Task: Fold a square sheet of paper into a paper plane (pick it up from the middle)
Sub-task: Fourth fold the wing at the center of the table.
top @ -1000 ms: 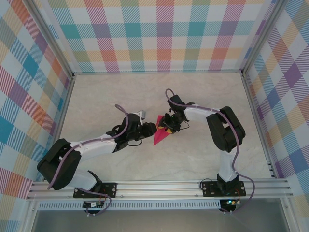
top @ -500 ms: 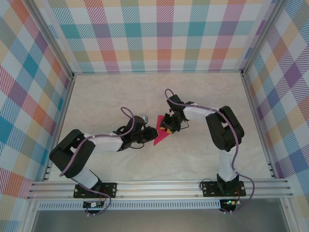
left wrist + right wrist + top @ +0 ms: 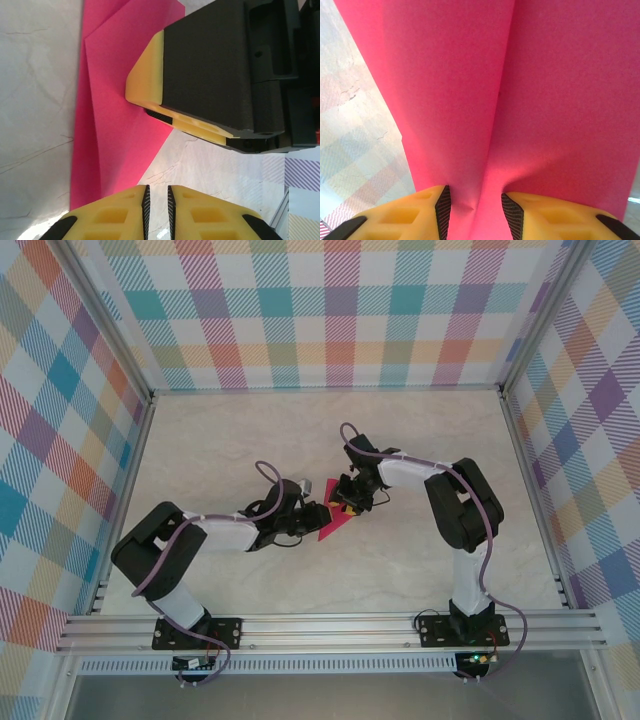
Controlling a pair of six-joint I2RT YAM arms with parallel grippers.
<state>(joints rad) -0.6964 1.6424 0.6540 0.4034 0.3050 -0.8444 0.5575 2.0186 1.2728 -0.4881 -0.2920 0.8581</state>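
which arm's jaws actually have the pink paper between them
The right gripper: a fold of the pink paper runs up between its jaws. The left gripper has its jaws nearly closed on nothing, beside the paper's edge.

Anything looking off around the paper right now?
Minor: the paper plane puckers where it passes between the fingers of the right gripper, a small crumple at the crease. The left gripper sits nearly closed beside it, holding nothing. No tears visible.
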